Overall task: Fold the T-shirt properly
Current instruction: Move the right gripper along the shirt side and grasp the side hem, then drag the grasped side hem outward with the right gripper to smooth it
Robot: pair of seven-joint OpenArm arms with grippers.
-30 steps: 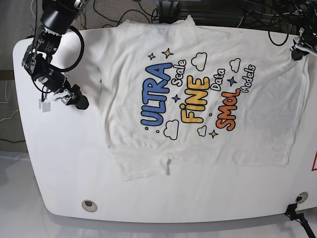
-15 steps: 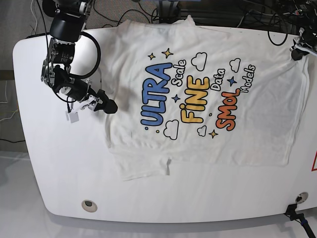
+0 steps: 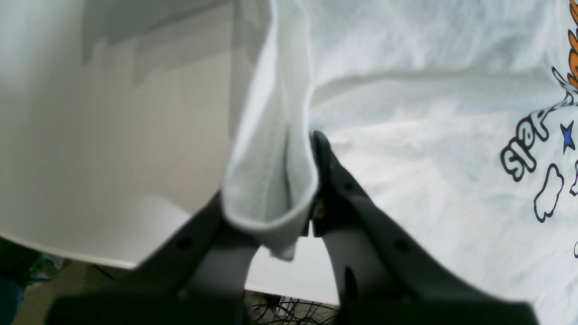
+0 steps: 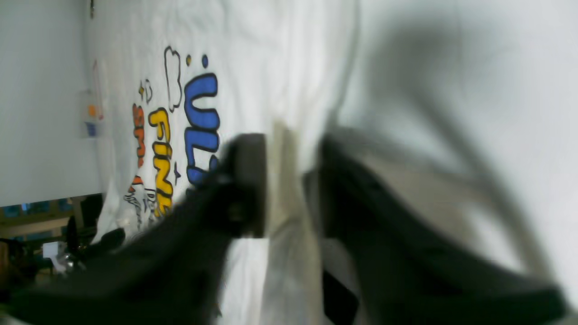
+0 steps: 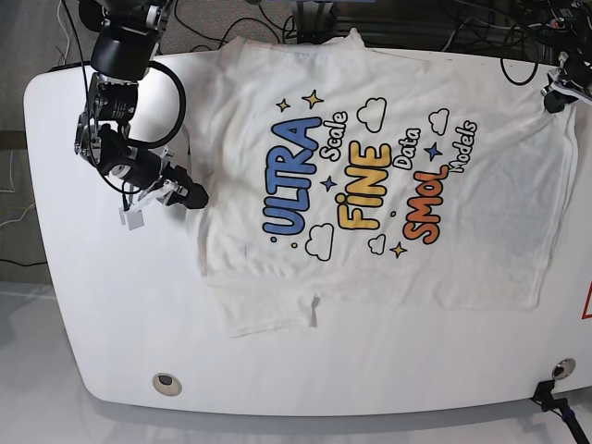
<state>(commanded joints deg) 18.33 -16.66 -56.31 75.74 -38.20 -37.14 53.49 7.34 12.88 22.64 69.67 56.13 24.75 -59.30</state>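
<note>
T-shirt unmoved | right claw backed slightly to hem, grip unclear | left claw still clenching edge

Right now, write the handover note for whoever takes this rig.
Left gripper: jaws shut on a bunched edge of the large white cotton T-shirt with the cartoon print, at the near corner of the white table.
Right gripper: at the shirt's opposite edge, fabric between its jaws; the view is too blurred to confirm a grip.
Done: shirt spread print-up.
Left: every fold.
</note>
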